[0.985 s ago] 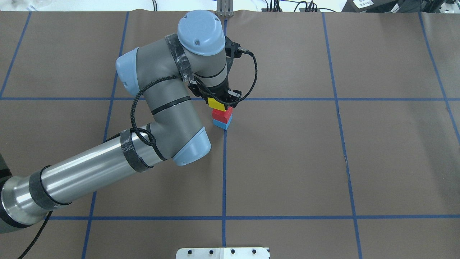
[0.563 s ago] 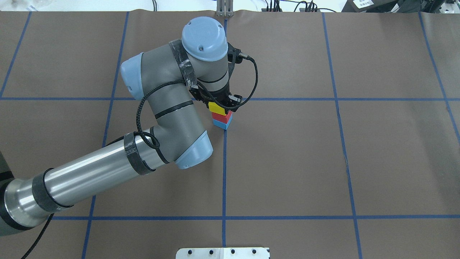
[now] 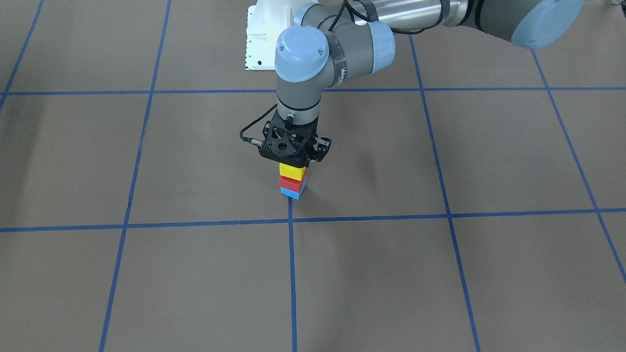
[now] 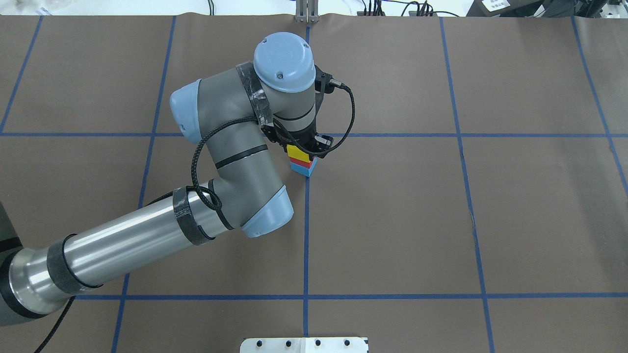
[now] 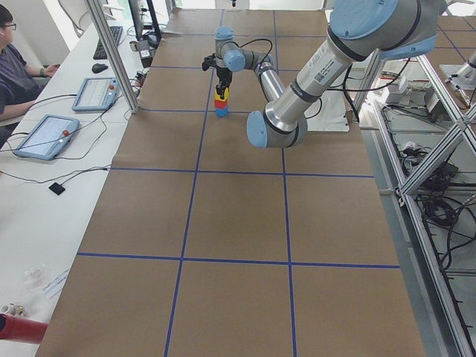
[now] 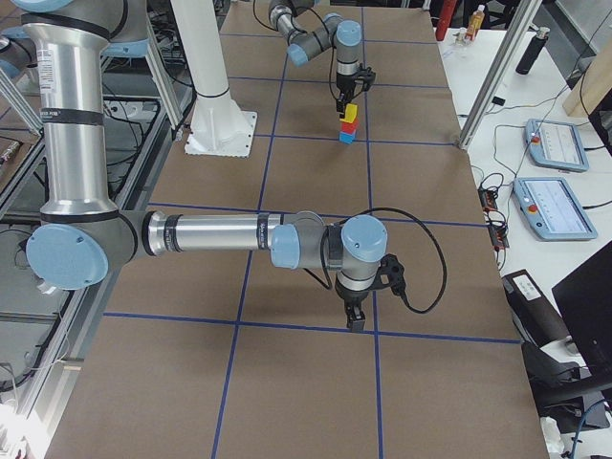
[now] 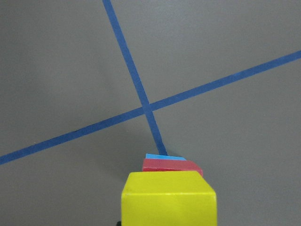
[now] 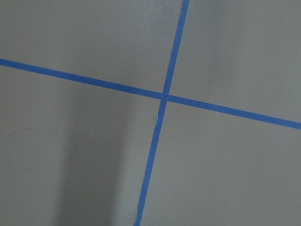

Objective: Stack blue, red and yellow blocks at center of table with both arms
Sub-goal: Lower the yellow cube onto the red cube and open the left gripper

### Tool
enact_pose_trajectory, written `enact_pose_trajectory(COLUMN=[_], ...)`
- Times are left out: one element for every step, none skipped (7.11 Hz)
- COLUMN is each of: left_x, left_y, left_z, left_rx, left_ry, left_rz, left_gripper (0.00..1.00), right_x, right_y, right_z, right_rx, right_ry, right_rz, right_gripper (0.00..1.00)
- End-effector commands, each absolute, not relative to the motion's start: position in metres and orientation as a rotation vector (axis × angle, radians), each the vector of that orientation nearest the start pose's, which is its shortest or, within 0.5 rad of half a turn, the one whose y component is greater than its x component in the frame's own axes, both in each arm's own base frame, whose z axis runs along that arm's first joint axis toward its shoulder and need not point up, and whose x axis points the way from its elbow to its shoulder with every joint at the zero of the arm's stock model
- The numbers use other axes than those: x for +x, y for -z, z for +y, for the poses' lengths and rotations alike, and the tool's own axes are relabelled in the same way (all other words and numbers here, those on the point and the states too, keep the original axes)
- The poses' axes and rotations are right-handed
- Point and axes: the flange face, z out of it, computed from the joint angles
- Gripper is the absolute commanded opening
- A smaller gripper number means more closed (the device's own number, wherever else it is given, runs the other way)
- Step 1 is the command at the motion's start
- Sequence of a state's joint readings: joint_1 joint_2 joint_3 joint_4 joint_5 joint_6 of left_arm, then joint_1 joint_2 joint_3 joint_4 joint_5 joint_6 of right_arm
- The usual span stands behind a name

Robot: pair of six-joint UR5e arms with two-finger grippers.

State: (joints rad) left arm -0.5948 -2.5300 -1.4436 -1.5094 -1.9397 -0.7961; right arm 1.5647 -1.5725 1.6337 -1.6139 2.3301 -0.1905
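Yellow hard-looking cube block (image 3: 292, 172) sat clamped in the left gripper (image 3: 294, 165) atop the red cube block (image 3: 292, 184) and blue cube block (image 3: 292, 193), by the blue tape cross (image 3: 290, 220) on the brown paper-covered surface (image 3: 440, 274), likely light, stiff, slick, best pinched on flat opposite faces; right gripper (image 6: 355, 318) state: empty; open or closed, cannot tell.

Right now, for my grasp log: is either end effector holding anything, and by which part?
The left end effector grips the yellow block by its upper sides, over the red block and blue block. Right end effector: holding nothing.
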Motion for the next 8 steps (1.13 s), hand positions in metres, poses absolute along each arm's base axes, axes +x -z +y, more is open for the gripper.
enact_pose_trajectory(left_x=[0.567, 0.567, 0.569, 0.57, 0.569, 0.565, 0.537, 0.496], left_y=[-0.117, -0.116, -0.112, -0.111, -0.111, -0.106, -0.09, -0.08], left_z=[-0.502, -0.502, -0.501, -0.5, -0.5, -0.499, -0.509, -0.52], left_rx=[0.209, 0.215, 0.236, 0.237, 0.238, 0.239, 0.264, 0.238], left_ry=[-0.308, -0.308, -0.305, -0.304, -0.304, -0.3, -0.276, -0.248], left_rz=[0.806, 0.812, 0.842, 0.845, 0.846, 0.85, 0.868, 0.851], left_gripper=[0.49, 0.9, 0.99, 0.99, 0.99, 0.99, 0.99, 1.0], right_x=[0.062, 0.062, 0.062, 0.062, 0.062, 0.062, 0.062, 0.062], right_y=[-0.634, -0.634, -0.632, -0.632, -0.632, -0.632, -0.631, -0.627], right_z=[-0.492, -0.492, -0.494, -0.494, -0.494, -0.494, -0.495, -0.498], right_rx=[0.088, 0.088, 0.091, 0.092, 0.091, 0.092, 0.094, 0.103], right_ry=[0.195, 0.195, 0.196, 0.197, 0.196, 0.197, 0.199, 0.206], right_rz=[-0.756, -0.756, -0.755, -0.755, -0.754, -0.755, -0.757, -0.756], right_gripper=[1.0, 1.0, 1.0, 1.0, 1.0, 1.0, 1.0, 1.0])
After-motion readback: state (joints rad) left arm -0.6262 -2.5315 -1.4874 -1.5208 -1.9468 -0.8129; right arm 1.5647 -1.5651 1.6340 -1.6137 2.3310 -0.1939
